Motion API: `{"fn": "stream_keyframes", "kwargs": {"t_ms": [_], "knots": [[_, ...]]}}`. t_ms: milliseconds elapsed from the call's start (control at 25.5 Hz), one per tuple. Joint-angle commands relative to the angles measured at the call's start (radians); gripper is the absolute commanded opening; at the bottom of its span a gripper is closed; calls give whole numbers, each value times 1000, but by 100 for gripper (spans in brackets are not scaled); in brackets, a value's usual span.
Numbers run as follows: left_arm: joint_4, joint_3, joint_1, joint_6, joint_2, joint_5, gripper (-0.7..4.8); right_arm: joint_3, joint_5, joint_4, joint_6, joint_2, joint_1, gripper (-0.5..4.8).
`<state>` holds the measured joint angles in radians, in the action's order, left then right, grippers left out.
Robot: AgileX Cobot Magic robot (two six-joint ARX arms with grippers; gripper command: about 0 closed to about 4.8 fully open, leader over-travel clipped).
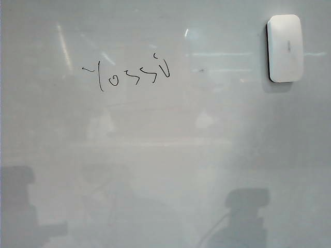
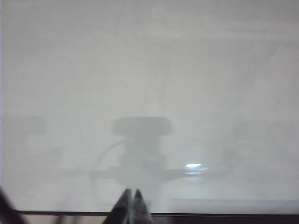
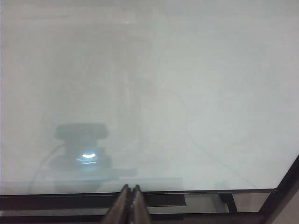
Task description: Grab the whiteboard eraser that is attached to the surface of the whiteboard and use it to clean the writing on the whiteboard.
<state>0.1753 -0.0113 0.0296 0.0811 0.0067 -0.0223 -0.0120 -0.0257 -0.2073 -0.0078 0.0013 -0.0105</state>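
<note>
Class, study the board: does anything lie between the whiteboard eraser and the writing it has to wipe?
Nothing visible blocks it. The whiteboard eraser sits at the upper right of the whiteboard, the writing to its left, with bare board and one tiny speck between. The left gripper and right gripper hang shut near the board's edge.

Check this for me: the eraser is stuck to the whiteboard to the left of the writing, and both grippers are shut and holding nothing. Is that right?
One thing is wrong. In the exterior view the whiteboard eraser sits on the whiteboard to the right of the writing, not the left. The rest holds: the left gripper and right gripper are shut and holding nothing.
</note>
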Motion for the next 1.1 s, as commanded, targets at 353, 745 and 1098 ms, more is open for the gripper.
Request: {"fn": "stream_keyframes", "kwargs": {"t_ms": [353,745,1098], "knots": [[409,-672,-1,114,20,-369,-4,-220,235,7,426,3,-2,-5],[768,-817,-1,-73,138,-465,-5,-861,158,-525,-181,261,0,-5],[706,-816,0,-154,136,-666,-4,-951,347,-439,81,541,-2,181]]}}
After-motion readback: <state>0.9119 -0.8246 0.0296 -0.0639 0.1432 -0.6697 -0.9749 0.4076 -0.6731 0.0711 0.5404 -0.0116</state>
